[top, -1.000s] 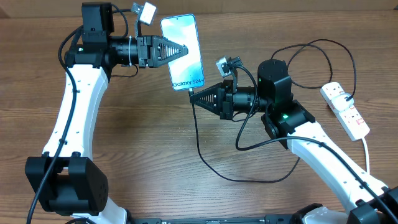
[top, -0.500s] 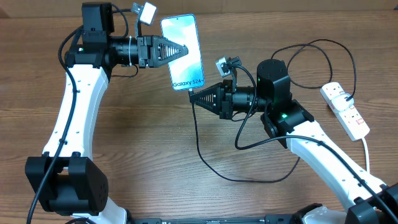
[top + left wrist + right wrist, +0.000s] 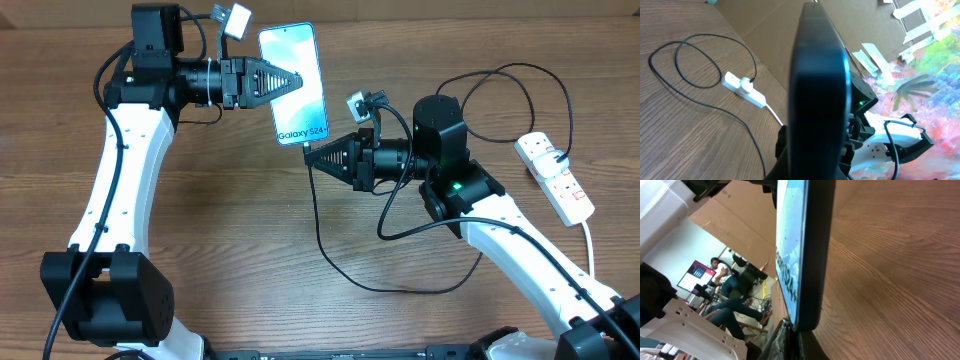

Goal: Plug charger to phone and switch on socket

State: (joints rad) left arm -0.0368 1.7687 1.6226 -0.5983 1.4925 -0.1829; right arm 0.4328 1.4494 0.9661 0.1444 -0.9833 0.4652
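The phone (image 3: 300, 55) has a blue-teal screen facing up, and my left gripper (image 3: 296, 80) is shut on it from the left. In the left wrist view it is a dark slab (image 3: 820, 85) filling the middle. My right gripper (image 3: 308, 153) is shut on the plug of the charger, right at the phone's lower end (image 3: 805, 320); the plug itself is hidden between the fingers. The black charger cable (image 3: 318, 230) loops down and right, back to the white socket (image 3: 558, 180) at the far right, which also shows in the left wrist view (image 3: 745, 90).
The socket's thick white cord (image 3: 588, 240) runs toward the front edge beside my right arm. The cable's loops (image 3: 500, 80) lie behind the right arm. Bare wooden table (image 3: 230, 230) lies between the arms.
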